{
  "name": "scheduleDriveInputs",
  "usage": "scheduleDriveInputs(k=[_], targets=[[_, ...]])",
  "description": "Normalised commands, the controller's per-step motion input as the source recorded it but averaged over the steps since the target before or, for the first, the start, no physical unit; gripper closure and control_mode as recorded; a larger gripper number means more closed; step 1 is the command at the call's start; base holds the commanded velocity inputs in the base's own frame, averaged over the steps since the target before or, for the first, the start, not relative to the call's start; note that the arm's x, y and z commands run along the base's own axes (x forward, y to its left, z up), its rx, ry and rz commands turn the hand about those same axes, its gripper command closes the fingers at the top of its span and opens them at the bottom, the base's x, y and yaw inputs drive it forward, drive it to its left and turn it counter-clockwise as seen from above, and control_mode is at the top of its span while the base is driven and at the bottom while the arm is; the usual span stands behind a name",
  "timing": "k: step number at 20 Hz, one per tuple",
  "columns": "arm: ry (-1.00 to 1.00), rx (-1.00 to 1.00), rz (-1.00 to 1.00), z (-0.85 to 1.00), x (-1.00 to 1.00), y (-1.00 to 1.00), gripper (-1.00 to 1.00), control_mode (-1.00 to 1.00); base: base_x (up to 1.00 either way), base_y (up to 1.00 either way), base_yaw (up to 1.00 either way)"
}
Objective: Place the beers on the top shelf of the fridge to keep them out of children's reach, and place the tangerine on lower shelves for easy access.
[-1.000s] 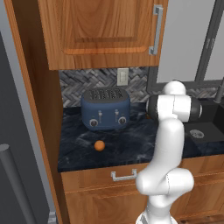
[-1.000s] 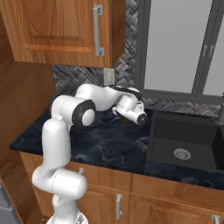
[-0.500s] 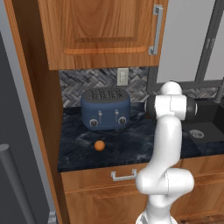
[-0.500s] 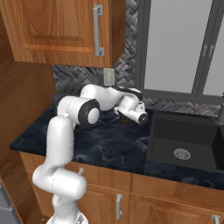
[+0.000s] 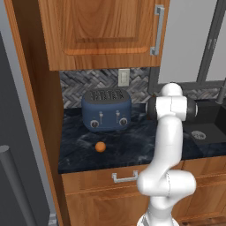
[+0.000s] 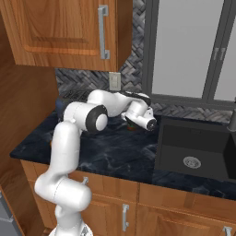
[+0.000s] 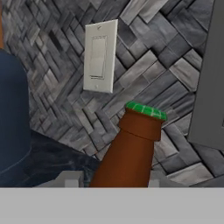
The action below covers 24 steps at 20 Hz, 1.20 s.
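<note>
No readable text, label or number anywhere.

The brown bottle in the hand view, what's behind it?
Behind the brown bottle is the grey herringbone backsplash with a white wall switch up to its left. The wall directly behind the bottle's body is covered.

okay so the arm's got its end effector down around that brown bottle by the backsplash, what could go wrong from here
The brown bottle leans in the hand view, so the end effector may grip it crooked and let it slip. It stands close to the herringbone backsplash and the blue toaster; a careless lift could knock either. The tangerine could roll if brushed.
</note>
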Motion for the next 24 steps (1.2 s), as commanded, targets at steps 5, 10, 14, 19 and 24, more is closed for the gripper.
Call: scheduleDriveInputs(k=[5,10,14,19,24], targets=[[0.01,0.0,0.02,0.0,0.0,0.0,1.0,-1.0,0.0,0.0,0.0],[-0.06,0.0,0.01,0.08,-0.26,0.0,1.0,-1.0,0.0,0.0,0.0],[-0.2,0.0,0.0,0.71,-0.78,0.0,1.0,-1.0,0.0,0.0,0.0],[-0.09,-0.04,-0.02,0.67,-0.98,0.0,1.0,-1.0,0.0,0.0,0.0],[0.0,-0.06,-0.06,0.87,-1.0,0.0,1.0,-1.0,0.0,0.0,0.0]])
